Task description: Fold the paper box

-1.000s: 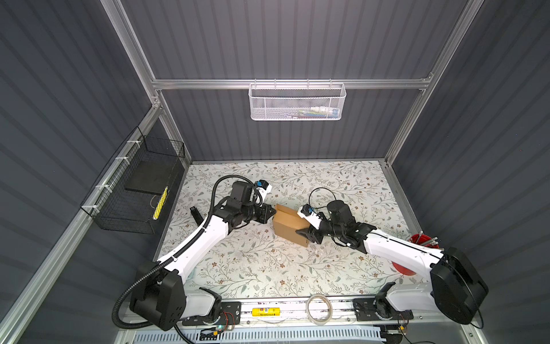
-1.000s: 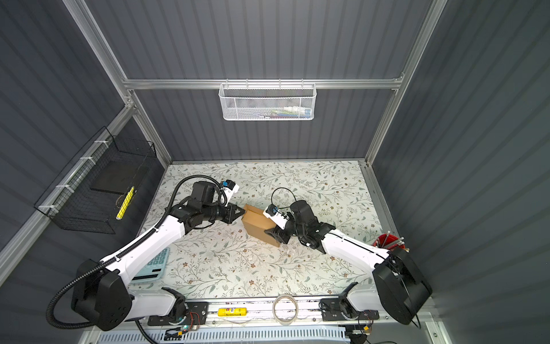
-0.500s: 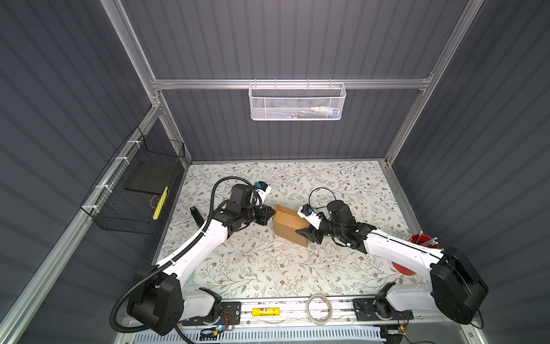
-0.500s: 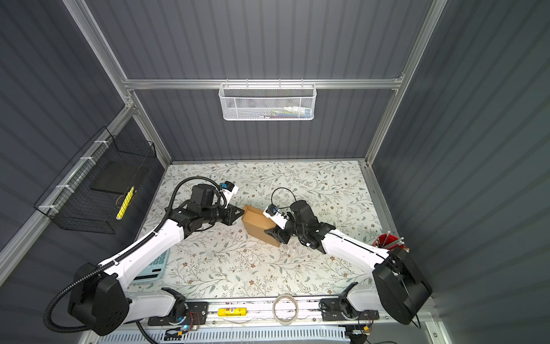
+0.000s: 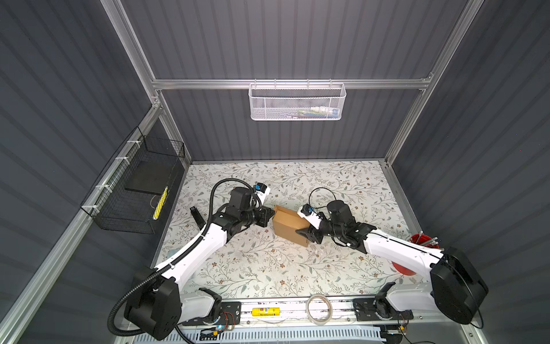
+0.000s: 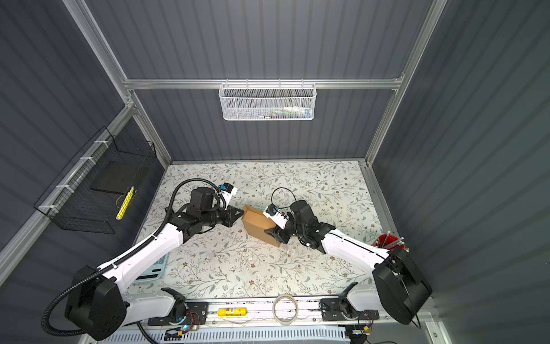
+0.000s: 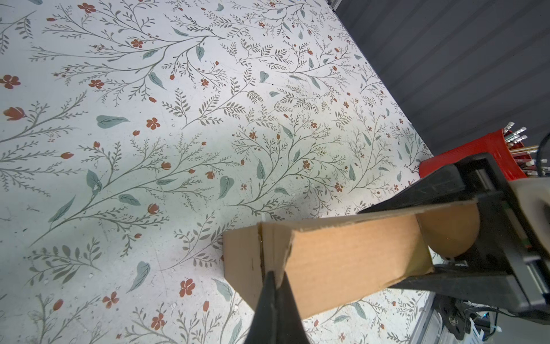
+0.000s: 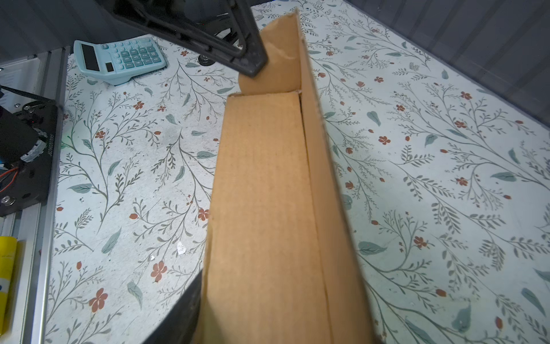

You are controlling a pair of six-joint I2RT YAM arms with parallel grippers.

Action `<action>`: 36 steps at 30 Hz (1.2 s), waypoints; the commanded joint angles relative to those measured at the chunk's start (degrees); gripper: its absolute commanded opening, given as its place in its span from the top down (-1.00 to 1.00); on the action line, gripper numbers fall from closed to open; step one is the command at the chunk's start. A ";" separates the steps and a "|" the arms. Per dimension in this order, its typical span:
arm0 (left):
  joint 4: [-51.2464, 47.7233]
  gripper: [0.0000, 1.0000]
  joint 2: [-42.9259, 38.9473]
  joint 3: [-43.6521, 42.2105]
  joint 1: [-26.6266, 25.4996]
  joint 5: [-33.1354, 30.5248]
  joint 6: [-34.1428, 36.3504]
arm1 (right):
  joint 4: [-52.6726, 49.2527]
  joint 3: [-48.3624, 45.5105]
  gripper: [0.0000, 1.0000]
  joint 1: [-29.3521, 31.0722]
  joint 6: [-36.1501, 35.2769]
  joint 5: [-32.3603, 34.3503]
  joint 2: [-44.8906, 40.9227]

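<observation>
On a floral table (image 5: pixel 268 268), the left gripper (image 5: pixel 270 215), fingers pressed together, touches the left end of a brown cardboard box (image 5: pixel 287 226) standing mid-table between the arms. The right gripper (image 5: pixel 303 233) clamps the box's right end between its fingers.

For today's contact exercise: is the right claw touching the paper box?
Touching. The left wrist view shows the right claw clamping opposite sides of the paper box.

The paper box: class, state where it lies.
In both top views the paper box lies centrally, between the left gripper at its left corner and the right gripper clamping its right end.
</observation>
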 commanded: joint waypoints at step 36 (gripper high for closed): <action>-0.54 1.00 -1.04 -3.62 -1.43 -7.99 -4.81 | 0.30 -0.98 -0.30 -0.11 -0.77 1.52 -4.08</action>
